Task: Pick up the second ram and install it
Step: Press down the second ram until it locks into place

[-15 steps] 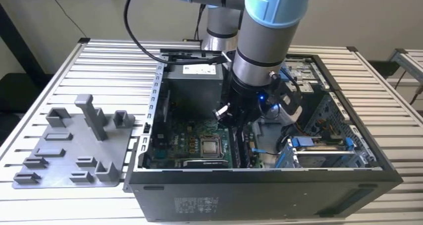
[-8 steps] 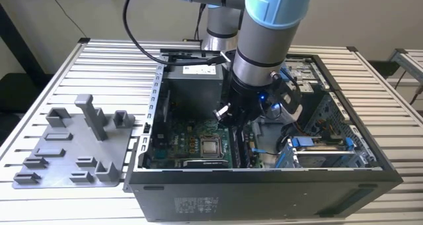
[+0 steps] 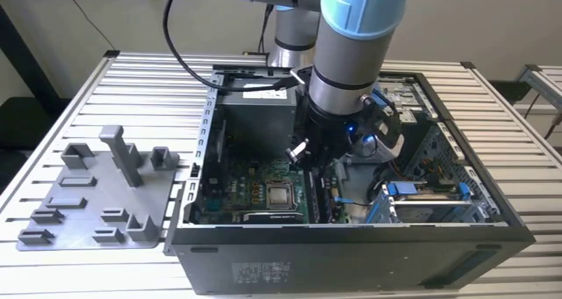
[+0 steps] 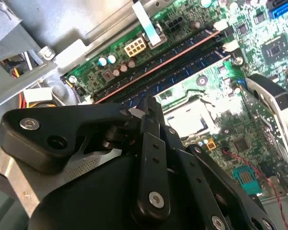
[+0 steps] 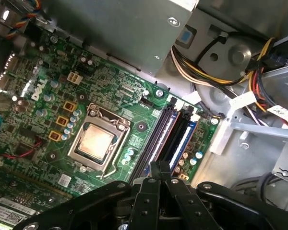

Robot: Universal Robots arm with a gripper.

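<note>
Right now the gripper (image 3: 303, 155) is down inside the open computer case (image 3: 351, 246), fingers (image 5: 159, 168) pinched together just above the memory slots (image 5: 175, 134) beside the processor (image 5: 95, 143). Seated sticks fill some of those slots; which one is the second ram (image 4: 182, 72) I cannot tell for sure. On the counter (image 3: 105, 272), the grey fixture plate (image 3: 97, 193) sits beside the case.

Even, soft room light fills the exterior view, the case (image 3: 351, 246) interior shadowed, while both wrist views show glare on the motherboard (image 5: 110, 96) around the CPU (image 4: 192, 117) and the dark gripper (image 4: 149, 108) blurred close up.
</note>
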